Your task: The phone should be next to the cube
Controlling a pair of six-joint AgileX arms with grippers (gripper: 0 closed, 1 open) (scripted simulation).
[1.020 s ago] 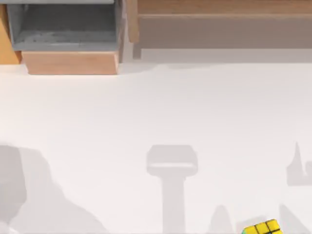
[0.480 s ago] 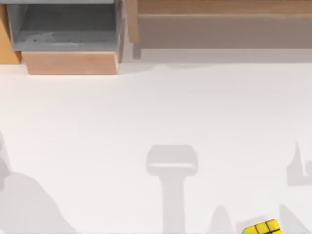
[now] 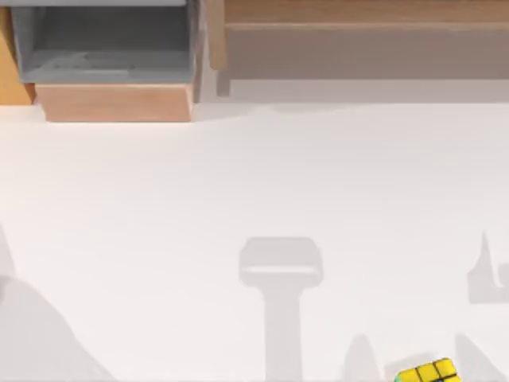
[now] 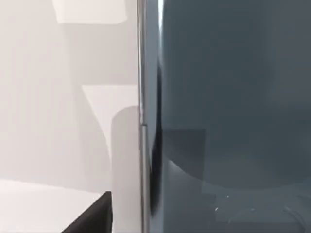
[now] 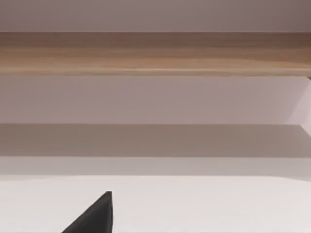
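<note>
**Nearest.** In the left wrist view the phone (image 4: 233, 111) sits very close to the camera, with its glossy grey-blue face towards it and its silvery rim (image 4: 141, 97) running straight past a dark part of the left pincer (image 4: 92, 218). A narrow gap shows between that part and the rim. It cannot be told whether the left pincer is released or clenched, or whether the phone is being carried or lies on the bench (image 3: 254, 183).

**Middle.** The cube (image 3: 427, 372) stands at the near edge of the top view, right of centre, yellow face up and partly cut by the frame. Arm shadows fall at the bench's near left corner and near the cube. The right pincer (image 5: 92, 218) is parked facing the back of the bench, and its state cannot be told.

**Far.** An open wooden drawer (image 3: 111, 56) with a grey inside stands at the back left. A wooden shelf (image 3: 358, 16) runs along the back right.

**Judgement.** The step in hand appears to be securing the phone. The slab is glossy and thin, so it should be gripped squarely across its rim, not its face. Confirm the hold before travel. Carry it low towards the right and set it flat just beside the cube. Approach from the open side, because the light cube is likely to slide if nudged.
</note>
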